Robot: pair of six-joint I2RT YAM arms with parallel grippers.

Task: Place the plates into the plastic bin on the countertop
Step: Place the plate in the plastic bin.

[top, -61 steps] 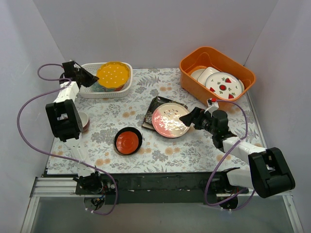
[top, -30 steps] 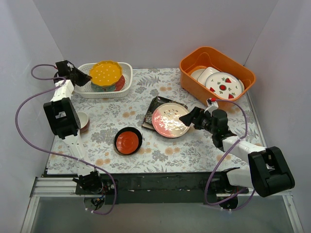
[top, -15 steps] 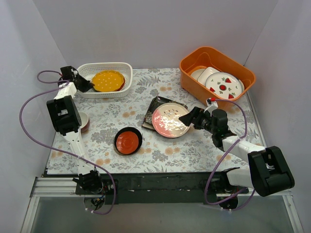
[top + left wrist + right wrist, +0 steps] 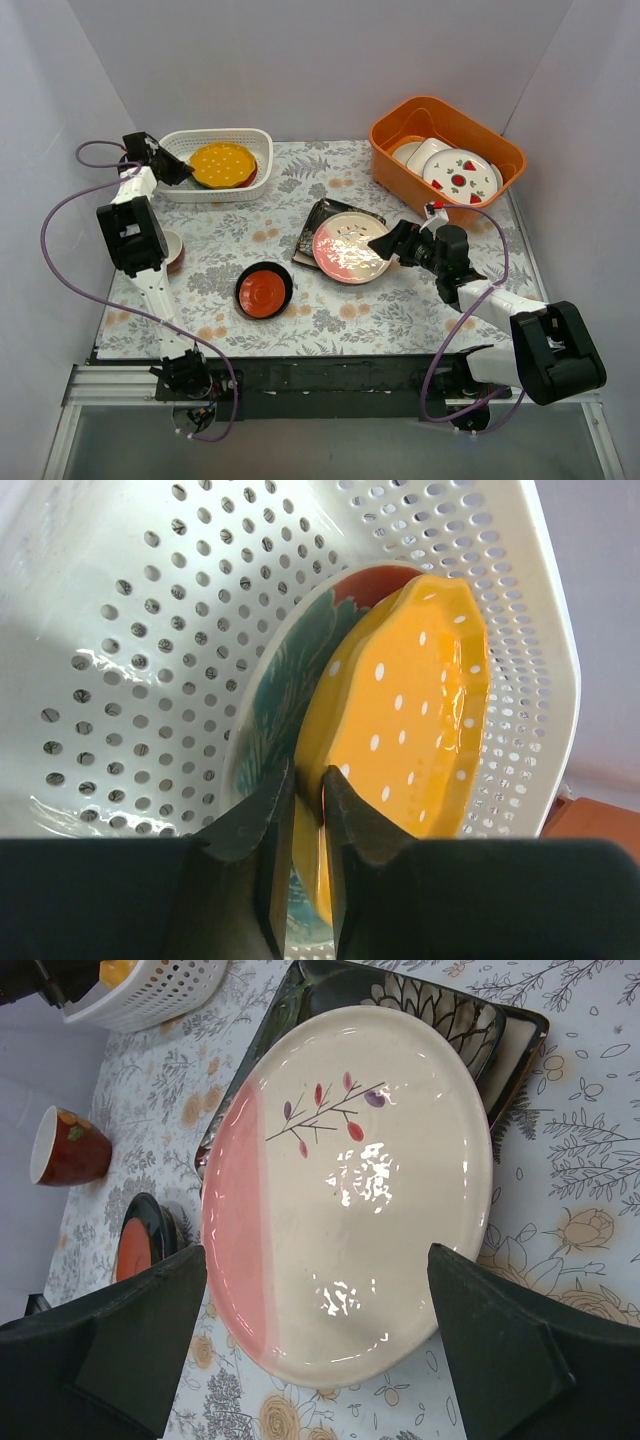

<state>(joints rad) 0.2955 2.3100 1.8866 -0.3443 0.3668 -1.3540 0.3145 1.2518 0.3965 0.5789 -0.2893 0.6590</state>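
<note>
Left gripper [image 4: 305, 777]: we see its fingers close together astride the near rim of the yellow scalloped plate [image 4: 410, 710]. We cannot tell whether they pinch the rim or have slackened.
Why held so: an edge grip lets the plate lie flat in the plastic bin [image 4: 130, 610], and in our judgement this is the release point.
Plastic bin: its holed walls rise ahead of and to both sides of the left fingers. It holds the yellow plate, which lies on the teal-and-red plate [image 4: 285, 670]. A red rim shows past the fingertips.
Right gripper [image 4: 318, 1260]: spread wide and holding nothing, one finger on each side of the pink plate [image 4: 360, 1190], seemingly to bracket its rim for a pickup.
Stack beyond the right fingertips: the pink plate lies on the dark floral square plate [image 4: 430, 1005].
Countertop [image 4: 330, 180]: the small red dish [image 4: 264, 291] is well apart from both grippers and not yet binned.
Orange tub [image 4: 445, 120]: holds the strawberry plates [image 4: 460, 178].
</note>
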